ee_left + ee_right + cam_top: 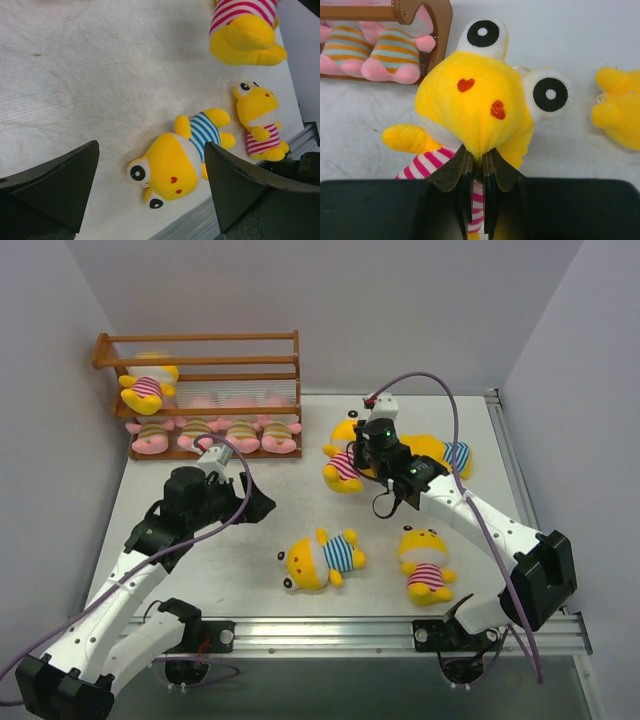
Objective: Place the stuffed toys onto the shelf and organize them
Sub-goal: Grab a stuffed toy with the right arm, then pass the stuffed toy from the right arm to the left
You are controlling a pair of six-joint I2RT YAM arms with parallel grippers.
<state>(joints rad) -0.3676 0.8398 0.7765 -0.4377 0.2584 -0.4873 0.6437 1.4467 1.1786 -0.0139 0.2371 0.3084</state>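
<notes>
Bright, even light from above; short soft shadows on the white table (240,550). No glare. Overhead view sharp throughout. Right wrist view: yellow toy (475,95) crisp up close, shelf (442,30) at far left slightly soft, near edge black

Blue-striped toy (456,454) half behind right arm (470,507)

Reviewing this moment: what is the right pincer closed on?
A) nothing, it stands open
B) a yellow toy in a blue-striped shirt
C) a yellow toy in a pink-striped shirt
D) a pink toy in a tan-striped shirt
C: in the right wrist view, the right pincer is pinched shut on the lower face of the yellow toy in a pink-striped shirt.
</notes>
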